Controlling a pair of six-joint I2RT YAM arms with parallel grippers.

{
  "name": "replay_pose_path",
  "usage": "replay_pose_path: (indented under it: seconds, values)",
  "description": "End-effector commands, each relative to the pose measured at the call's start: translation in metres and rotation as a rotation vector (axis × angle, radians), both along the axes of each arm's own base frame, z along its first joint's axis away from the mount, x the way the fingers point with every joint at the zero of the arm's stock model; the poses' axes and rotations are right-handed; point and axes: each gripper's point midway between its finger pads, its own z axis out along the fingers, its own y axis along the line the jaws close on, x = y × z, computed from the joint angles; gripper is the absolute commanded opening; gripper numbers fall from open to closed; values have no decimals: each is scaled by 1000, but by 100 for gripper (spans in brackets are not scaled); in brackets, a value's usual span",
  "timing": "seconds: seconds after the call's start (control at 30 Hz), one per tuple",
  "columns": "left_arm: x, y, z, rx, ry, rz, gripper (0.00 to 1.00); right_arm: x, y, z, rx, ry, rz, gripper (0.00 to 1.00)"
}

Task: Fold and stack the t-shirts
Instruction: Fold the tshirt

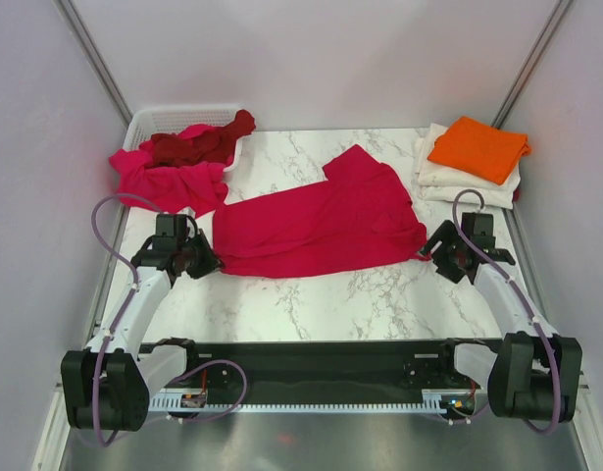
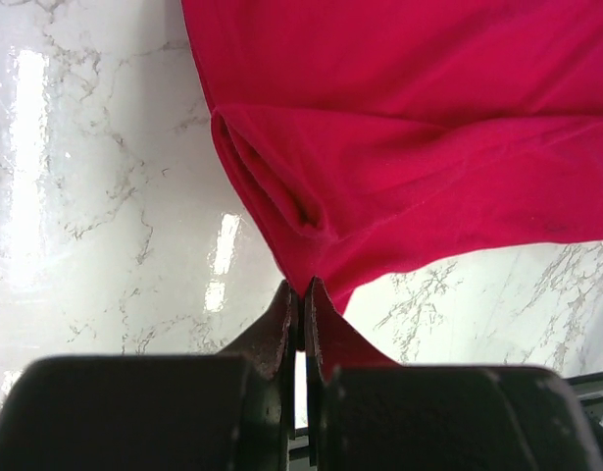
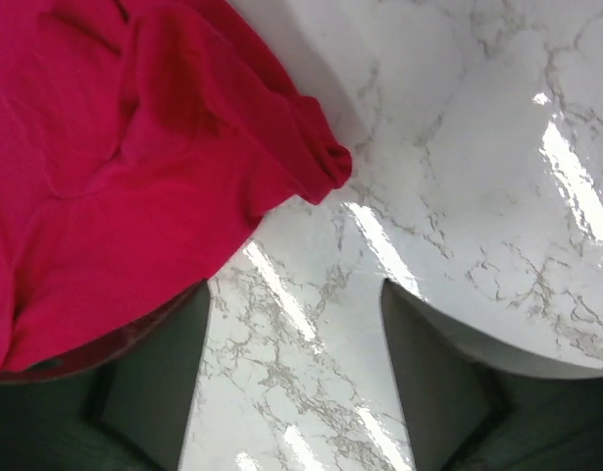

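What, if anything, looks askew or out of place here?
The crimson t-shirt lies crooked and rumpled mid-table, pinched only by the left gripper; the right gripper is open at its edge. The magenta-pink shirt and maroon shirt spill over the basket rim.

The crimson red t-shirt (image 1: 316,226) lies spread mid-table before me, its 9 o'clock corner pinched in my left gripper (image 2: 301,289). At 10 o'clock the magenta-pink t-shirt (image 1: 169,182) lies crumpled under the dark maroon t-shirt (image 1: 198,145) (both unfolded). At 2 o'clock the orange t-shirt (image 1: 477,147) sits folded atop the cream-white t-shirt (image 1: 448,179).
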Motion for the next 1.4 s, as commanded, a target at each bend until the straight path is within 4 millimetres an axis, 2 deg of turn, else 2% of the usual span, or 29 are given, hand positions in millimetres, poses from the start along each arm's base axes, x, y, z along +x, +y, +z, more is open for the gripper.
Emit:
replay_pose_path:
  seconds: [0.0,0.03,0.13,0.17,0.2,0.27,0.4,0.53,0.67,0.9,1.0,1.1,1.13,1.17,1.23,1.3,1.33,1.37]
  values:
    - [6,8,12,48,-44,-15,2,-13,8,-7,95,11,-50,73]
    - [5,8,11,51,-42,-11,2,-17,4,-12,86,21,-76,70]
    - [6,7,9,46,-31,-15,2,-16,-3,-30,77,21,-120,51]
    - [6,7,9,44,-28,-19,2,-10,-5,-31,85,4,-131,44]
    - [6,7,7,44,-23,-22,2,-11,-4,-41,101,32,-135,34]
    - [6,6,8,42,-26,-22,2,-6,-3,-47,114,28,-140,28]
    - [6,9,10,52,-39,-12,2,2,-10,-59,97,41,-160,30]
    - [6,9,9,53,-34,-12,2,19,-11,-58,100,-3,-141,35]
    - [6,10,8,57,-33,-9,2,25,-18,-62,68,4,-152,37]
    - [6,13,10,71,-38,-1,2,23,-30,-77,4,43,-173,36]
    - [8,18,13,75,-51,21,2,29,-33,-79,-12,15,-169,30]
    - [9,16,15,56,-49,11,2,38,-35,-75,-27,-11,-157,15]
    - [10,22,15,53,-47,35,2,45,-38,-70,-46,-42,-148,10]
    - [11,23,16,51,-47,35,2,53,-41,-62,-58,-65,-142,0]
    - [10,24,18,45,-46,40,2,54,-45,-52,-96,-64,-119,0]
    - [12,31,23,62,-58,57,2,68,-68,-16,-212,-121,-164,0]
    - [11,33,27,73,-66,65,2,61,-76,-9,-260,-94,-176,0]
    - [9,36,29,87,-64,75,2,65,-99,15,-379,-114,-222,0]
